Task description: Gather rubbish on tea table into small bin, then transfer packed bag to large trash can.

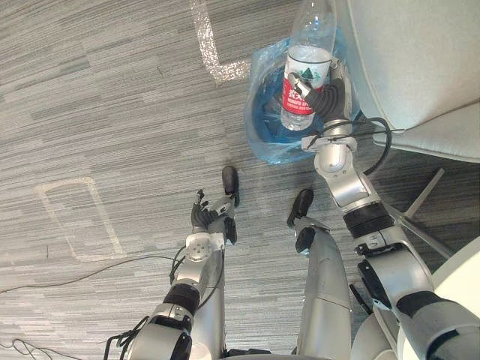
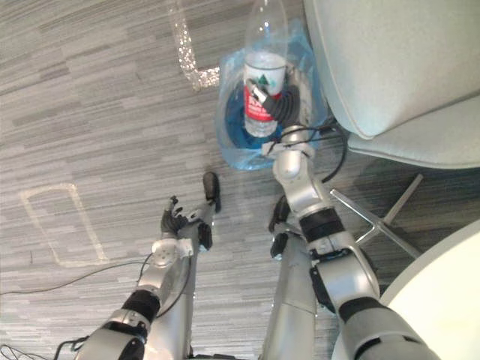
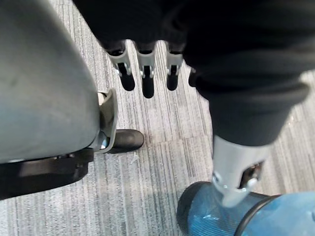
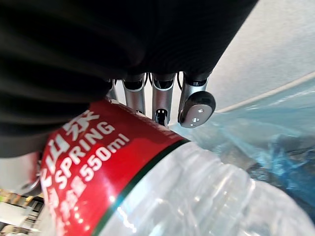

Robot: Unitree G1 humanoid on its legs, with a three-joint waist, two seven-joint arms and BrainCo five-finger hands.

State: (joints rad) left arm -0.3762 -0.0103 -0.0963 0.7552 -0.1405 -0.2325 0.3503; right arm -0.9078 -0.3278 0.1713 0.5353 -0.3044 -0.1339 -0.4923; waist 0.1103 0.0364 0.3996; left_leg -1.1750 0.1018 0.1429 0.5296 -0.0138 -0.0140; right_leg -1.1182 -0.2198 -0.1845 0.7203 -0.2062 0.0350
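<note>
The right hand (image 1: 330, 94) is grasping a clear plastic water bottle with a red and white label (image 1: 304, 75), its dark-tipped fingers (image 4: 162, 105) wrapping round the labelled part. It is holding the bottle directly over the mouth of the small bin lined with a translucent blue plastic bag (image 1: 262, 131). In the head views the bottle's lower end is overlapping the bin's opening while its neck is pointing away from the robot. Whether the bottle is touching the bag cannot be told. The crumpled blue lining is showing just past the bottle in the right wrist view. A pale grey upholstered chair with thin metal legs (image 1: 409, 67) is standing right beside the bin on the robot's right, its seat edge nearly touching the bag. A strip of white tape (image 1: 217, 56) is lying on the grey striped carpet (image 1: 112, 112) just to the left of the bin. A faint taped rectangle (image 1: 75, 217) is lying well apart from the bin, farther left and nearer the robot. The left hand (image 1: 211, 217) is hanging low, nearer the robot than the bin and to its left, with its fingers (image 3: 146, 78) relaxed and holding nothing.
</note>
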